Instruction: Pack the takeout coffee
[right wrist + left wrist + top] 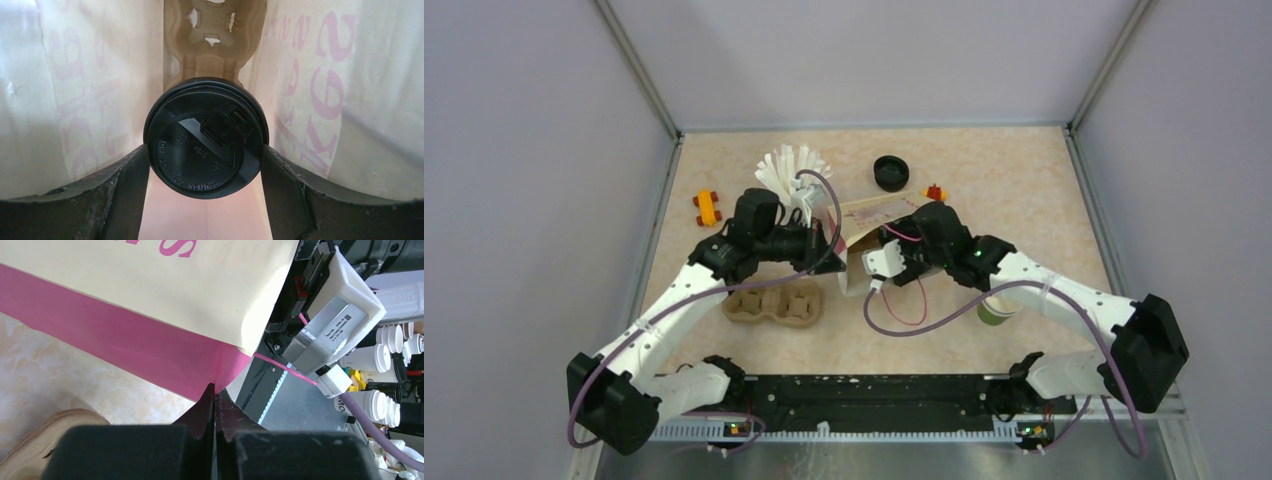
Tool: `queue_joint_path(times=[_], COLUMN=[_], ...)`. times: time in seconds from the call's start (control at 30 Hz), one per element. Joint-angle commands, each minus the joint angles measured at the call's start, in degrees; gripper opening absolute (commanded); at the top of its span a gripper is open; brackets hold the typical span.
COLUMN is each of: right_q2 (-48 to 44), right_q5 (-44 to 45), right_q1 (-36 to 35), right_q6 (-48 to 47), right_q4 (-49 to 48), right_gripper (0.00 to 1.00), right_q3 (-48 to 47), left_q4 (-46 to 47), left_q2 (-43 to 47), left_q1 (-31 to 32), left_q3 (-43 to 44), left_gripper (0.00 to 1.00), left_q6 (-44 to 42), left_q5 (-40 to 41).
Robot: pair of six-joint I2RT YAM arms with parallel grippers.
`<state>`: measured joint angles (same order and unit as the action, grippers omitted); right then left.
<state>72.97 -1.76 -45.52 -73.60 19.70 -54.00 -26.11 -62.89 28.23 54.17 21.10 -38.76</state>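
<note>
The right gripper [205, 167] is clamped on the takeout coffee [205, 142], its two dark fingers [125, 175] pressing the left and right rims of the round black plastic lid. Only the lid shows; the cup's sides are hidden beneath it. Cup and gripper sit inside the cream paper bag with pink lettering [75, 85], whose walls rise on both sides. A brown moulded-pulp shape [210, 45] shows beyond the lid, between those walls.

Seen from above, the right arm leaves its near-right base, bends at the elbow and stretches left to the bag's mouth, passing over a green-sided paper cup [996, 312].

The left gripper [215, 400] is pinched tight on the bag's pink edge. The left arm reaches far and right from its near-left base to the bag's left side. On the desk [1024, 200], just near that arm, lies a brown pulp cup carrier [774, 305]. A white cup of white straws [792, 172] stands just beyond the arm.
</note>
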Motion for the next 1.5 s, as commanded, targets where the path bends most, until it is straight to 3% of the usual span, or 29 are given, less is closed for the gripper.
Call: queue_joint_path(times=[0.0, 1.47], right_q2=[0.98, 1.69], right_q5=[-2.91, -4.96], right_q1=[1.00, 5.59], right_q6=[-0.68, -5.20], right_q4=[-1.04, -6.56], right_gripper=[0.62, 0.61], right_q3=[-0.83, 3.74], left_q4=[1.35, 1.06], left_q2=[0.13, -1.30], left_q1=[0.18, 0.20], left_q3=[2.08, 2.74], left_gripper=[0.00, 0.00], left_q6=[-0.01, 0.52], left_q5=[-1.05, -0.70])
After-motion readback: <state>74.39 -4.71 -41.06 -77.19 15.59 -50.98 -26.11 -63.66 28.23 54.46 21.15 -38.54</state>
